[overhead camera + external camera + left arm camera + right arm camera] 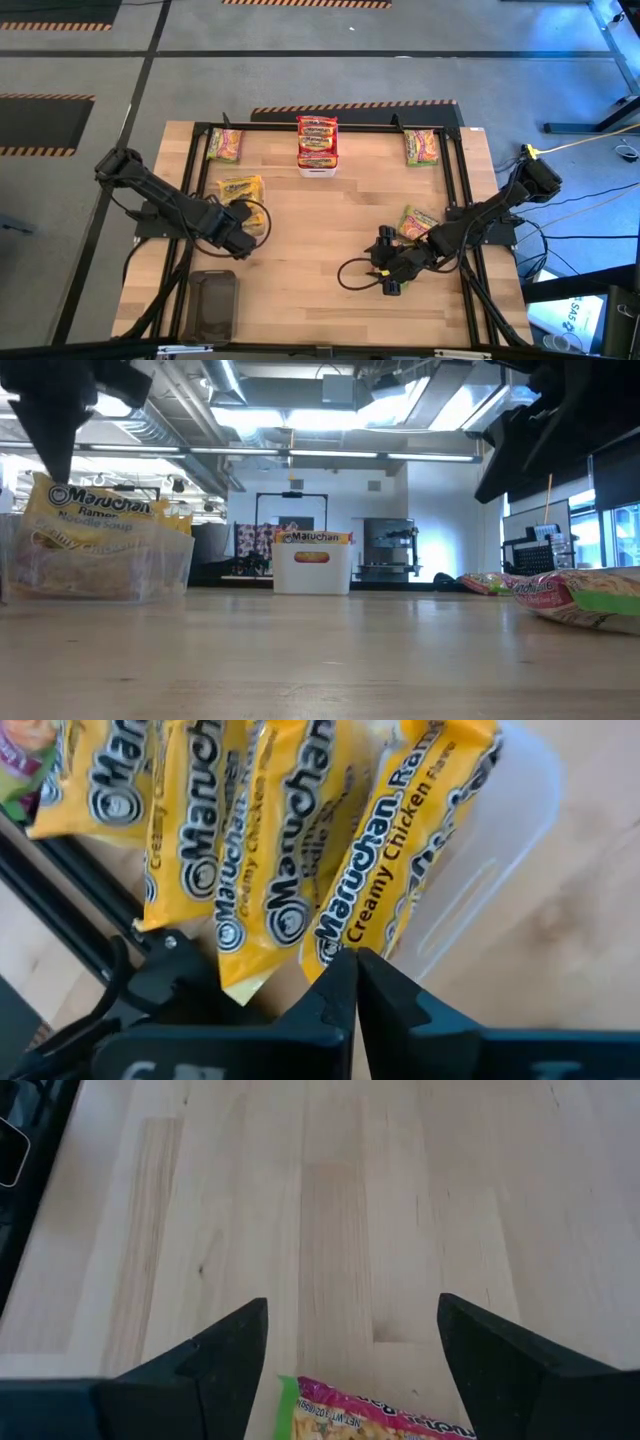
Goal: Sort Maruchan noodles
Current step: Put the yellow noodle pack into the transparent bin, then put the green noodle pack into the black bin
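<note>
From above, the wooden bench [320,250] carries noodle packets in several spots. At the far edge, in the middle, a white bin [317,166] holds a stack of red-banded packets [317,140]. A green and pink packet [225,144] lies at the far left corner and another [421,147] at the far right. The left claw [240,243] sits on the left side of the bench, just near of a clear bin [243,215] that holds yellow packets [240,189]. The right claw [388,283] hangs over the near right part of the bench, beside a further green and pink packet [418,221]. A dark tray [211,303] rests at the near left.

From bench height, the clear bin [100,565] stands at the left with its yellow packets [95,515] upright, the white bin [312,568] far off in the middle, and a green and pink packet [580,598] lies flat at the right.

The left wrist view shows the left claw [355,982] with its fingers pressed together and nothing between them, its tips just below the yellow packets [290,840], which lean in a row inside the clear bin [490,870].

The right wrist view shows the right claw [352,1345] spread wide and empty above bare wood, with the end of a green and pink packet [370,1420] lying between its fingers.
</note>
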Motion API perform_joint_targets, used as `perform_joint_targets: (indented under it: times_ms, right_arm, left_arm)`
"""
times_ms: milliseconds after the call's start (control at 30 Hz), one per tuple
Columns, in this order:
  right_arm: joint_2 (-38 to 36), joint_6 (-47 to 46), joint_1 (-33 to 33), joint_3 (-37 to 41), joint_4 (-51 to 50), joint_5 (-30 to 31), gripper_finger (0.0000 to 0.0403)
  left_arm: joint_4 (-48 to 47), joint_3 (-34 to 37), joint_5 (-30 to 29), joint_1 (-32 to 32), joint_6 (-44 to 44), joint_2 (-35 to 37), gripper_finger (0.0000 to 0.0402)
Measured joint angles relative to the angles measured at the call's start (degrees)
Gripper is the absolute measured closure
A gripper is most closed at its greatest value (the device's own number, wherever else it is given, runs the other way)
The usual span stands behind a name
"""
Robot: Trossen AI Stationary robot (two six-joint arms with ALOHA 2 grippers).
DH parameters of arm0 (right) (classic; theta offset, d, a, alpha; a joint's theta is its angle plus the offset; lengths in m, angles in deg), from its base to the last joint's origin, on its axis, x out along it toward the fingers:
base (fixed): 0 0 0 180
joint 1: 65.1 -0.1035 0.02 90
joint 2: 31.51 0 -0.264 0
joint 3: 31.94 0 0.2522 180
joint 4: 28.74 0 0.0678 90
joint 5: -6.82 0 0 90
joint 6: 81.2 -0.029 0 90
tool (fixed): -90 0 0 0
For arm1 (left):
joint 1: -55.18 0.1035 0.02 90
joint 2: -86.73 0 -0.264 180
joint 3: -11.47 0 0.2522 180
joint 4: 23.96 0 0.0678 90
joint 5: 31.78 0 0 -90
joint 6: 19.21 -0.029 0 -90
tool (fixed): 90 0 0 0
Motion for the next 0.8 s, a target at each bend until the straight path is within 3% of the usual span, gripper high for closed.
perform_joint_targets:
  times_ms: [333, 633, 700, 800]
  right_arm:
    - [0.0, 0.0, 0.0, 0.0, 0.0, 0.4, 0.0134]
    - [0.0, 0.4, 0.0, 0.0, -0.2, -0.1, 0.0134]
    - [-0.4, 0.0, -0.4, 0.0, -0.2, -1.4, 0.0134]
    - [-1.8, -1.8, -3.1, -0.1, -0.4, -4.2, 0.0134]
  left_arm:
    - [3.0, 4.7, 2.8, -0.1, 0.8, 0.0, 0.04]
    - [1.6, -9.0, -4.9, -0.6, -1.4, 0.3, 0.0396]
    - [9.7, -11.2, -10.2, -2.1, -5.2, 0.4, 0.0396]
    - [32.8, -10.4, -14.8, -4.1, -18.3, -0.2, 0.0399]
